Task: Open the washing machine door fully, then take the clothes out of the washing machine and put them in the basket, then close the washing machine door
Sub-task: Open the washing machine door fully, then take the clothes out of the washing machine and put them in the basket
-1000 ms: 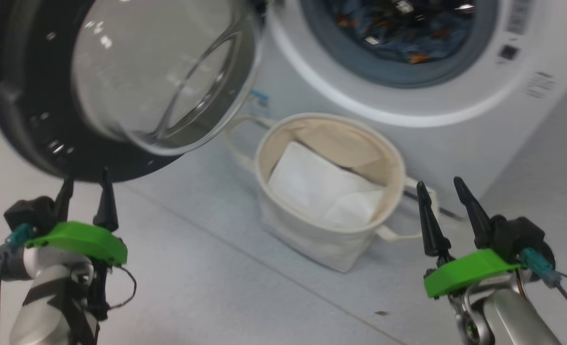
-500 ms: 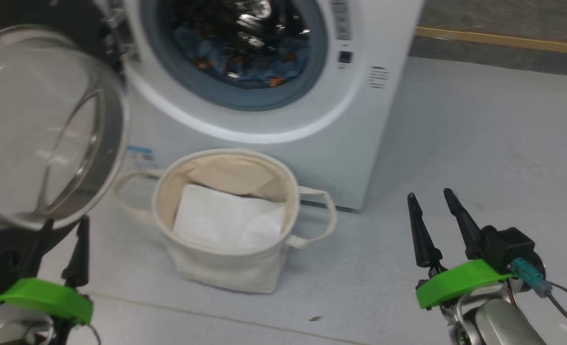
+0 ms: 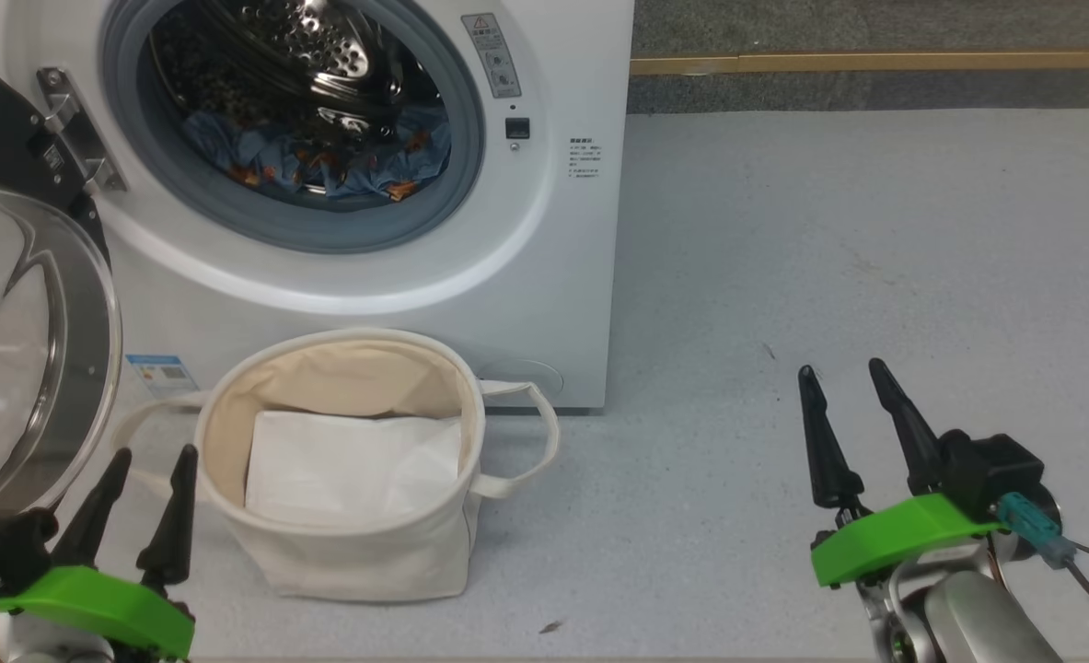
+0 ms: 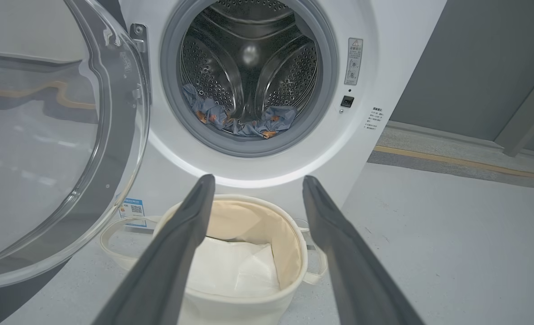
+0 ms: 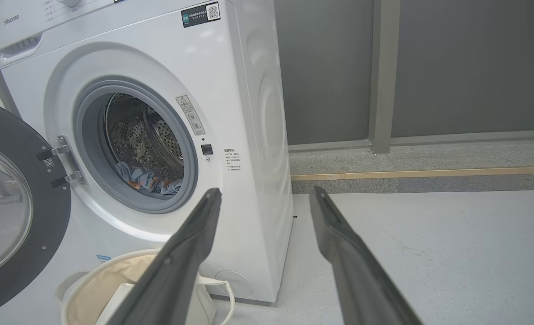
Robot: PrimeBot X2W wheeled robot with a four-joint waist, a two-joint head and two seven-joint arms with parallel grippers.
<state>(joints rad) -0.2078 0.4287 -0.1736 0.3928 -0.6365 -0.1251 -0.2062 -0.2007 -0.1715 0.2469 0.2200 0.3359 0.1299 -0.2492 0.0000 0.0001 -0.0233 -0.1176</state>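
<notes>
The white washing machine [image 3: 544, 239] [image 4: 361, 149] [image 5: 248, 135] stands open ahead of me. Its door [image 3: 19, 350] [image 4: 45, 149] [image 5: 9, 212] hangs swung out to the left on its hinge. Blue clothes [image 3: 314, 166] [image 4: 244, 122] [image 5: 145, 178] with orange prints lie at the bottom of the steel drum. The cream basket [image 3: 369, 562] [image 4: 289, 239] [image 5: 81, 293] sits on the floor in front of the machine. My left gripper [image 3: 153, 451] [image 4: 255, 180] is open, low beside the basket and under the door. My right gripper [image 3: 843, 368] [image 5: 267, 192] is open over bare floor to the right.
A flat white folded sheet [image 3: 351, 465] [image 4: 235, 271] lies inside the basket. Grey floor [image 3: 875, 230] stretches to the right of the machine, ending at a yellow strip [image 3: 875, 63] and a dark wall [image 5: 429, 67].
The head camera has swung, so the whole picture shifted: machine, door and basket slid left and now stand square. Both grippers stay open and have moved and turned.
</notes>
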